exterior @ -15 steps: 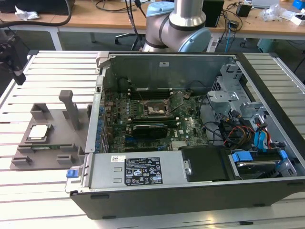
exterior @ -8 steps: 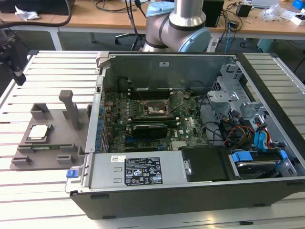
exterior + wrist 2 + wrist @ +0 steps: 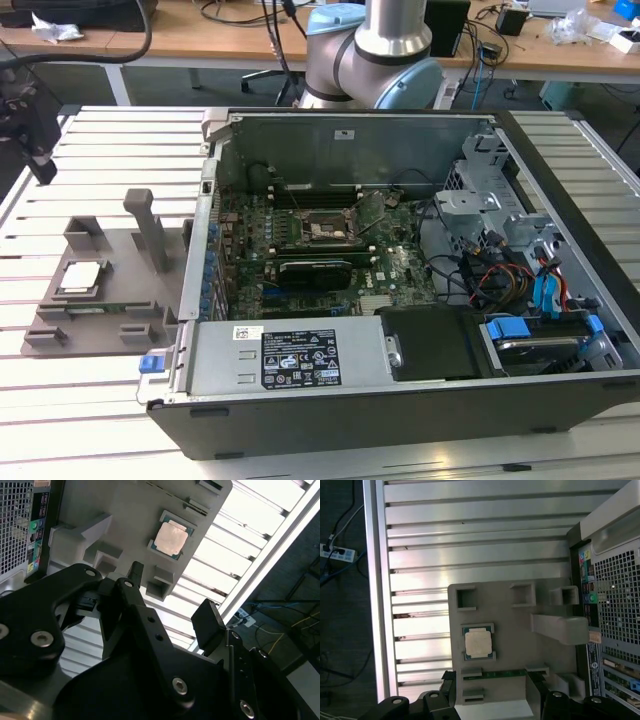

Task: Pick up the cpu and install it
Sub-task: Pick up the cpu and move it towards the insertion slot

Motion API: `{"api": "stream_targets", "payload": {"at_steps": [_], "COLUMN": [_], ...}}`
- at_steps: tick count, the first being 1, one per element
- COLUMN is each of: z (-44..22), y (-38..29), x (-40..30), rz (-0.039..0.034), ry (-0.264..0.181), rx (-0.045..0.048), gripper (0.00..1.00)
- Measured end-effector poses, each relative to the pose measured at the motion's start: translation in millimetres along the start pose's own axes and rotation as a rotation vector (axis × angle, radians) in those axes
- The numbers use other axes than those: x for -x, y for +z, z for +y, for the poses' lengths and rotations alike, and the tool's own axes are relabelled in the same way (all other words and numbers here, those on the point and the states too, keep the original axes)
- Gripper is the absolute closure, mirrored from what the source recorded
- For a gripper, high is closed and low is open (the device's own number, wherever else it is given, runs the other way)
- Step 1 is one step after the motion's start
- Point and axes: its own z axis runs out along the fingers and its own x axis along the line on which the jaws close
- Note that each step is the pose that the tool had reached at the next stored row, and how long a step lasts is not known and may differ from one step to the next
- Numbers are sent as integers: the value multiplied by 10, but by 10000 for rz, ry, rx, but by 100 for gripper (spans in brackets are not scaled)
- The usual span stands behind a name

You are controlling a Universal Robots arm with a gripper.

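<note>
Cpu (image 3: 80, 277) lies flat in the grey tray (image 3: 125, 250) on the slatted bench (image 3: 110, 140). This is at the exterior view's left of the open case (image 3: 400, 420). The cpu is not yet lifted. In the second wrist view the claw (image 3: 170, 599) is spread and empty, apart from the cpu and touching nothing. The socket (image 3: 322, 232) on the board inside the case appears vacant. Judgement: the task is at its start, with pick-up and installation both outstanding.

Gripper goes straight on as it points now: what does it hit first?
Probably the grey holder tray, just beside the cpu, not the cpu itself: in the first wrist view the open gripper is centred a little off the chip. Depth is unclear.
</note>
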Motion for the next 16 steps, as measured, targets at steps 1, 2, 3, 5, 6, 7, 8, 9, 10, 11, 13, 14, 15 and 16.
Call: {"api": "stream_targets", "payload": {"at_steps": [1, 2, 3, 5, 6, 7, 8, 9, 10, 11, 13, 14, 15, 16], "z": [0, 0, -1, 0, 0, -1, -2, -2, -1, -1, -2, -2, -2, -2], "y": [11, 29, 45, 62, 68, 74, 76, 79, 84, 87, 92, 95, 97, 100], "x": [0, -1, -1, -2, -1, -1, 0, 0, -1, -1, -1, -1, -1, -1], "rz": [1, -1, -1, -3, -6, -10, -9, -8, -10, -9, -9, -9, -9, -9], "ry": [0, 0, 0, -1, -8, -22, -34, -49, -57, -62, -72, -76, -80, -83], "rx": [-4, -9, -18, -60, -95, -130, -140, -147, -150, -152, -154, -154, -156, -156], "gripper": [34, 34, 34, 34, 34, 34, 34, 34, 34, 34, 34, 34, 34, 34]}}
